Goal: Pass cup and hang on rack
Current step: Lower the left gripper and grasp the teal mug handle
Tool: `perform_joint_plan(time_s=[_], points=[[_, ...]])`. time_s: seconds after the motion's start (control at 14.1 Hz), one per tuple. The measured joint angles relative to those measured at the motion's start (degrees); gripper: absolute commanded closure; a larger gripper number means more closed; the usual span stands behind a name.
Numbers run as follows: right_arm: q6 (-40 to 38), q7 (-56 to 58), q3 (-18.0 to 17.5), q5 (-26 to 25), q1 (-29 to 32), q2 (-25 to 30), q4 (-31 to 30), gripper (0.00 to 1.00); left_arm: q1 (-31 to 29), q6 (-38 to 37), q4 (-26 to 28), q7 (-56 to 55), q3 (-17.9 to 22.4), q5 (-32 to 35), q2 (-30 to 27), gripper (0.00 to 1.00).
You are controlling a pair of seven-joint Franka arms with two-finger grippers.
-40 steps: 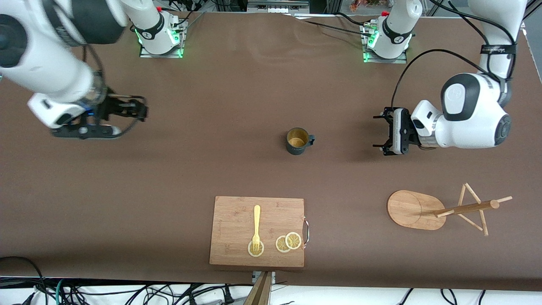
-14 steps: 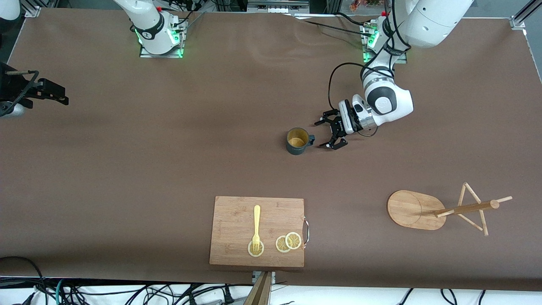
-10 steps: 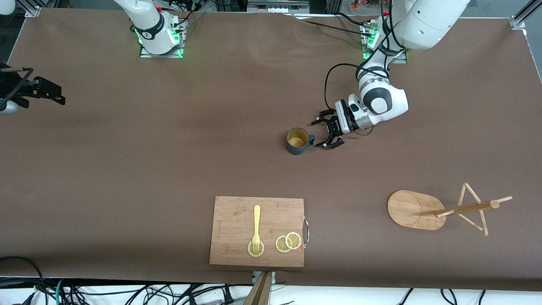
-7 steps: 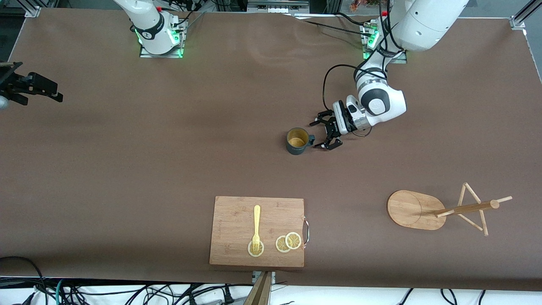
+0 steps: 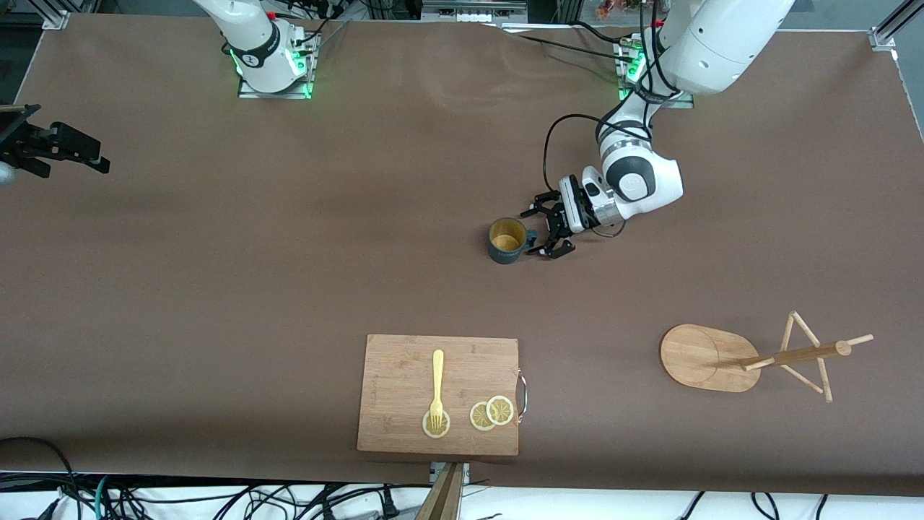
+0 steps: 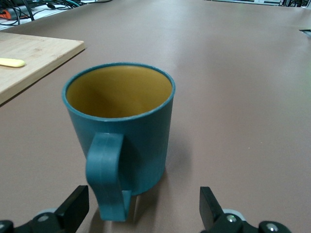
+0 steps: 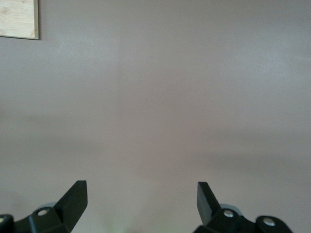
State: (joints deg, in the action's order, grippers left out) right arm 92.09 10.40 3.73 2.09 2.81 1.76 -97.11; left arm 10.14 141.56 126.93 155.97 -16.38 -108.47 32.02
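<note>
Front view, small dark teal cup [image 5: 507,241] upright mid-table, left gripper [image 5: 543,232] spread wide at its loop handle [image 6: 106,175], not touching, right gripper [image 5: 68,150] parted, waiting over the table's right-arm end.

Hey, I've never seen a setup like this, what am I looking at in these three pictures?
Two white robot arms stand at a brown table. One picture looks down from a high camera facing them; the other two come from cameras on each arm's wrist. The left gripper is low beside the cup, open, its fingers either side of the handle, holding nothing yet. The right gripper waits, open, over the right arm's end of the table. Nearer the camera stand a cutting board with a fork and lemon slices, and the rack.
</note>
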Motion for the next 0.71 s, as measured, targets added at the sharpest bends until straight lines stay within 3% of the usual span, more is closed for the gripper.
perform_joint_plan(time_s=[0.07,0.14,0.21,0.42,0.5,0.71], points=[[-0.01,-0.07,0.00,0.00,0.00,-0.02,0.39,0.00,0.11,0.00,-0.03,0.00,-0.01,0.00,0.04,0.20],[-0.08,-0.11,0.00,0.03,0.00,-0.12,0.81,0.00,0.22,0.01,-0.04,0.00,-0.01,0.00,0.06,0.34],[-0.24,-0.18,0.02,0.07,0.01,-0.39,1.18,0.00,0.32,0.03,-0.05,0.00,-0.01,0.00,0.07,0.57],[-1.30,-0.29,0.03,0.07,0.02,-1.35,1.74,0.00,0.39,0.15,-0.09,0.00,0.00,0.00,0.07,0.95],[-1.46,-0.29,-0.01,0.07,0.02,-1.46,1.84,0.00,0.39,0.16,-0.12,0.00,0.00,0.00,0.07,1.00],[-2.42,-0.34,-0.55,0.08,-0.04,-1.46,2.11,0.00,0.36,0.31,-0.26,-0.03,0.24,0.00,0.08,1.00]])
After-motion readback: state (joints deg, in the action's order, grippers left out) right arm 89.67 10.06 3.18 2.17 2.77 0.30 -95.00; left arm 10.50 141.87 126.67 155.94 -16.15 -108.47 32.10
